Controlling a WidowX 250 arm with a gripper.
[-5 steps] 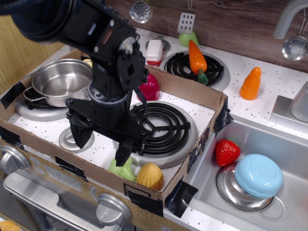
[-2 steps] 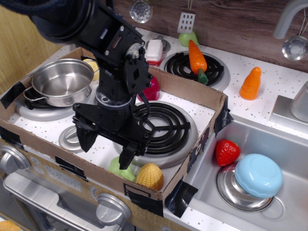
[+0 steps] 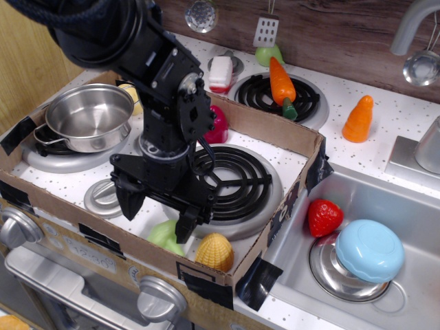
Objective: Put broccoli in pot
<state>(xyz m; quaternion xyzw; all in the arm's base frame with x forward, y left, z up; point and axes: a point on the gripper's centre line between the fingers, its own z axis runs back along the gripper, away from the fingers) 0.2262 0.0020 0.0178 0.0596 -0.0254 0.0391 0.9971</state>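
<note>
The broccoli (image 3: 165, 236) is a pale green toy lying at the front wall of the cardboard box (image 3: 275, 130), next to the yellow corn (image 3: 214, 251). My gripper (image 3: 158, 214) hangs open over the stove top, its right finger (image 3: 187, 225) just above and beside the broccoli, its left finger (image 3: 128, 203) further left. The jaws are spread wide and hold nothing. The steel pot (image 3: 88, 117) stands empty on the back left burner inside the box.
A black coil burner (image 3: 234, 179) lies right of the gripper. A red toy (image 3: 216, 125) sits behind the arm. Carrots (image 3: 281, 82), (image 3: 359, 119) lie on the back counter. The sink (image 3: 385, 206) holds a strawberry (image 3: 324, 216) and a steel bowl with a blue dome (image 3: 369, 249).
The gripper has shifted slightly right and toward the front, its right finger now closer beside the broccoli. It stays open. The broccoli has shifted slightly left; the pot has not moved.
</note>
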